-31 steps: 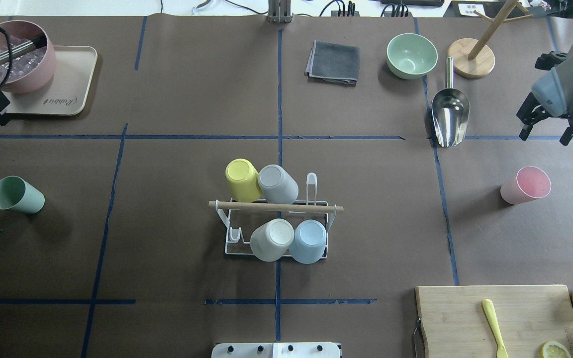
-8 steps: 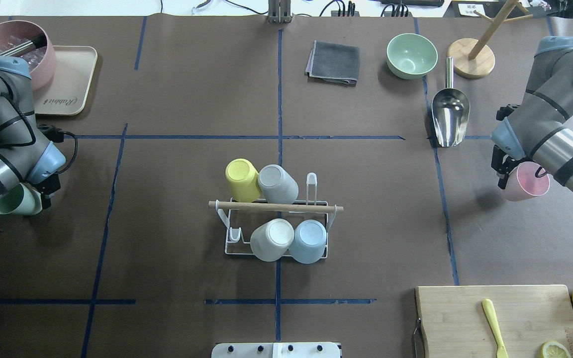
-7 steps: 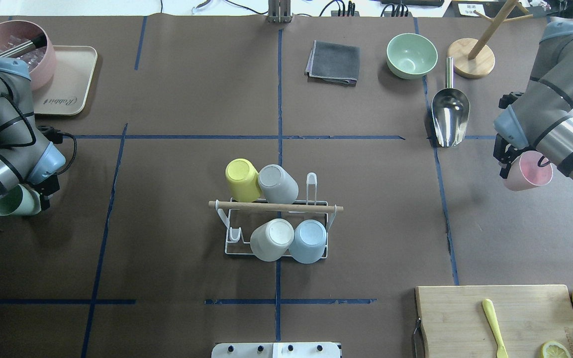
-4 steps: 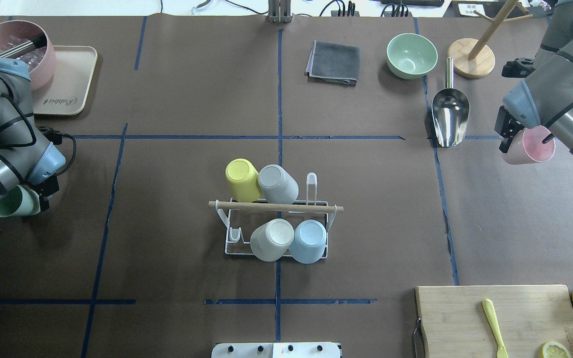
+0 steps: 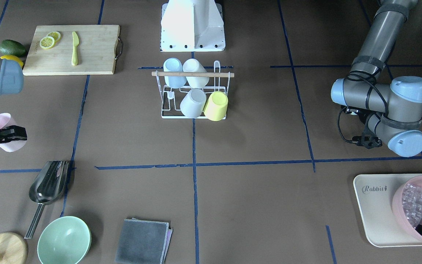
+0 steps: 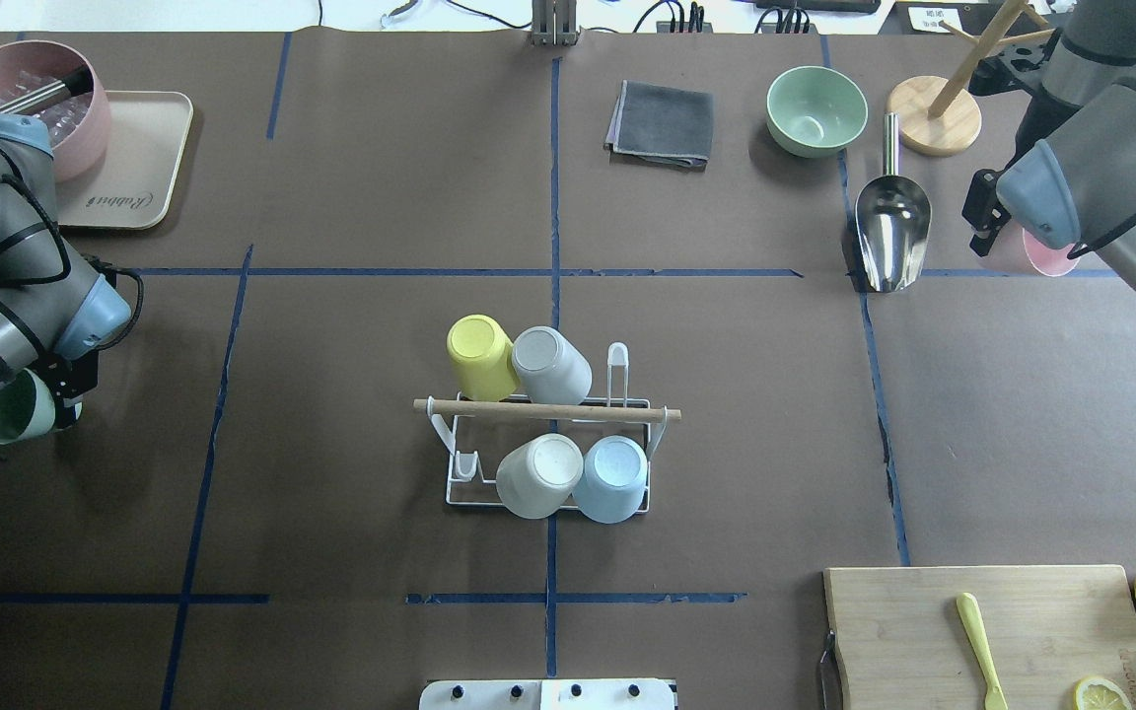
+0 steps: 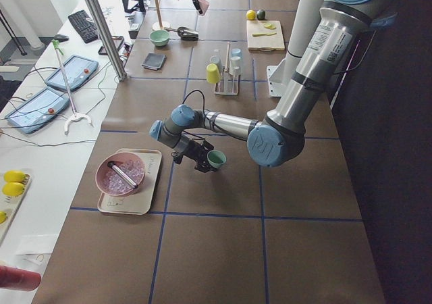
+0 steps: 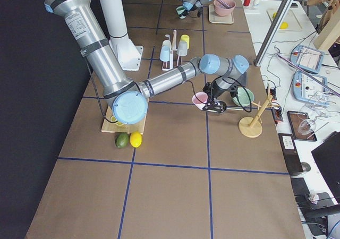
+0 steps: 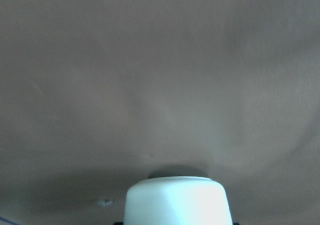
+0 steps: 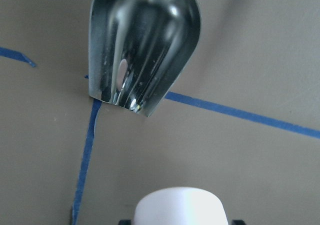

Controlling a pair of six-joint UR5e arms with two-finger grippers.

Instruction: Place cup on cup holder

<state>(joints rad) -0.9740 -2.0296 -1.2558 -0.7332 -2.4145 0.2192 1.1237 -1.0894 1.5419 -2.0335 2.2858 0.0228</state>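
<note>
The white wire cup holder [image 6: 453, 491] with its wooden rod [image 6: 546, 410] stands at mid-table and also shows in the front view [image 5: 165, 110]. Several cups sit upside down on it: yellow [image 6: 477, 357], grey [image 6: 550, 363], white [image 6: 538, 475] and light blue [image 6: 612, 477]. My left gripper [image 6: 53, 399] is shut on a green cup [image 6: 4, 419] low over the table's left side; the cup also shows in the left wrist view [image 9: 176, 200]. My right gripper [image 6: 990, 229] is shut on a pink cup [image 6: 1046, 258], held in the air beside the metal scoop [image 6: 890, 222].
A green bowl [image 6: 816, 108], a wooden mug tree [image 6: 935, 113] and a grey cloth [image 6: 660, 123] lie at the far right. A tray [image 6: 134, 158] with a pink bowl of ice sits far left. A cutting board [image 6: 982, 631], a lemon and an avocado are near right.
Both arms came in and closed on their cups. The right arm lifted the pink cup and carried it toward the table's far side. The green cup shifted slightly toward the near side.
</note>
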